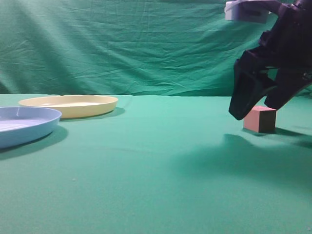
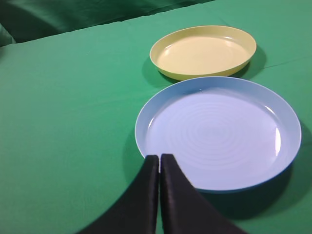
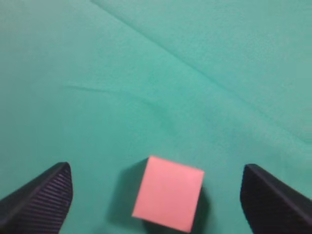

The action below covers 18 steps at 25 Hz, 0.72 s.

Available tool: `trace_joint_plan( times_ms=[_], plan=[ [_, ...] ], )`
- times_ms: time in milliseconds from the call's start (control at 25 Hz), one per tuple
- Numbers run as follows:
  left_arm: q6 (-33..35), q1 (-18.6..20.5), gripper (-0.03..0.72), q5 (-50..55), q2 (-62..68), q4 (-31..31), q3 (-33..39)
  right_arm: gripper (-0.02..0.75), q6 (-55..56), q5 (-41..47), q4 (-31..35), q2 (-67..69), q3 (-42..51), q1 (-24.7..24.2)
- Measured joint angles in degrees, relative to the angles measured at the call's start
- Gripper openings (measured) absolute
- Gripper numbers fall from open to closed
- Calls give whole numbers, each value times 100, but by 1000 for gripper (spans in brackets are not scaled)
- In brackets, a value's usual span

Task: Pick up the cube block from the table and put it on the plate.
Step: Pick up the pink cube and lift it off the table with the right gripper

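Cube block (image 3: 168, 193) lies between spread right end effector (image 3: 156, 195) fingers.

right claw (image 1: 256, 109) spread wide, left claw (image 2: 160, 163) closed

My right gripper (image 1: 257, 108) is matte black plastic, its two tapered fingers (image 3: 41, 200) faced with fine ribbed pads. Above it sits a pale grey-white rounded housing (image 1: 246, 10). My left gripper (image 2: 159, 161) has smooth, glossy black fingers curving to narrow tips.
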Motion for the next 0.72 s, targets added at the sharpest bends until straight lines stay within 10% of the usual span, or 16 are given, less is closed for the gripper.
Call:
trace_joint_plan(
  times_ms=[320, 720],
  plan=[
    [0, 0, 0, 0, 0, 0, 0, 228, 0, -118, 14, 372, -153, 0],
    [0, 0, 0, 0, 0, 0, 0, 232, 0, 554, 14, 620, -2546, 656]
  ],
)
